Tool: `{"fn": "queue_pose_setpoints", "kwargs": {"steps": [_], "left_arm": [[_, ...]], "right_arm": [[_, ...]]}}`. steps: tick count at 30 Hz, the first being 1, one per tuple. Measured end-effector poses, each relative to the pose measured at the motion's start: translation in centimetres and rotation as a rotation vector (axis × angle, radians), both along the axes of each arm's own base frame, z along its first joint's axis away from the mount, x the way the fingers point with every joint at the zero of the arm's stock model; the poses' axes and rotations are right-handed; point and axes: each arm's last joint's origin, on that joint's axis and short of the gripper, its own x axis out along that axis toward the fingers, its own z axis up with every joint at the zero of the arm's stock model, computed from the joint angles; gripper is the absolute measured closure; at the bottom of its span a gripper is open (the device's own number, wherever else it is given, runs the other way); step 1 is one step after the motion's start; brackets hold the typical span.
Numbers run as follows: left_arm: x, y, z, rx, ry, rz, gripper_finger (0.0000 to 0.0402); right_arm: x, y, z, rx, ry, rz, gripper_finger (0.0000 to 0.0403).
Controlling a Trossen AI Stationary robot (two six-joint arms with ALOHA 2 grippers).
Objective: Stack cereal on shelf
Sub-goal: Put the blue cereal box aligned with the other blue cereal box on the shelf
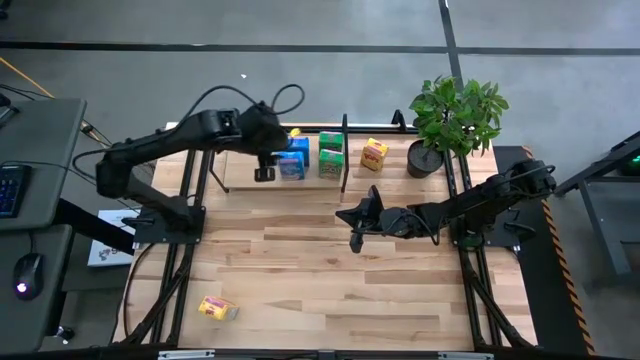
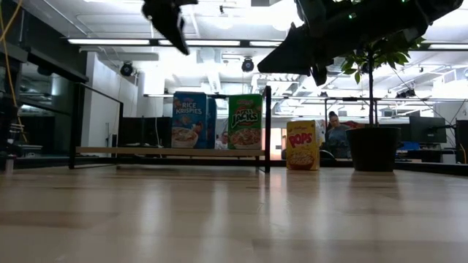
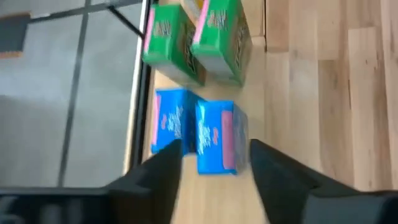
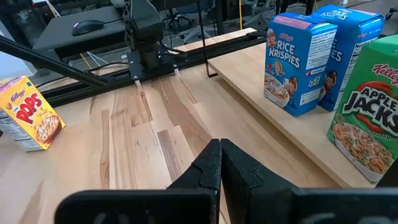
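On the shelf (image 1: 250, 180) I count two blue cereal boxes (image 1: 293, 160) and two green boxes (image 1: 331, 155). One yellow box (image 1: 374, 154) stands just beyond its divider; another (image 1: 217, 308) lies well apart. My left gripper (image 1: 264, 170), fingers apart, hovers over the shelf; my right gripper (image 1: 357, 226), fingers together, waits nearby.

The blue cardboard cereal box (image 4: 293, 62) reads "Kellogg's Rice Krispies"; the green cardboard box (image 4: 367, 121) "Kellogg's Apple Jacks"; the yellow cardboard box (image 4: 28, 112) "Kellogg's Pops".
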Motion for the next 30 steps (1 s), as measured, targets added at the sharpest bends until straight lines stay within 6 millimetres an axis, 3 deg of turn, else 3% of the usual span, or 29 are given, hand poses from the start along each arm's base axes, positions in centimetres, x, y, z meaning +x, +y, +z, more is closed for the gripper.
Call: {"fn": "queue_pose_setpoints", "kwargs": {"steps": [5, 7, 12, 15, 30], "left_arm": [[-2.2, 0.7, -3.7, -0.02, -0.022, 0.087, 0.0369], [-2.7, 1.1, -5.6, -0.031, -0.023, 0.131, 0.0391], [-3.4, 1.6, -10.1, -0.069, 0.035, 0.188, 0.0395], [-3.3, 1.6, -11.8, -0.079, 0.046, 0.196, 0.0398], [-2.0, 1.9, -13.1, -0.118, -0.055, 0.142, 0.0401]], "right_arm": [[0.0, 0.0, 0.0, 0.0, 0.0, 0.0, 0.0403], [0.0, 0.0, 0.0, 0.0, 0.0, 0.001, 0.0403], [0.0, 0.0, 0.0, 0.0, 0.0, 0.001, 0.0403], [0.0, 0.0, 0.0, 0.0, 0.001, 0.003, 0.0403], [0.0, 0.0, 0.0, 0.001, 0.001, 0.004, 0.0403]]}}
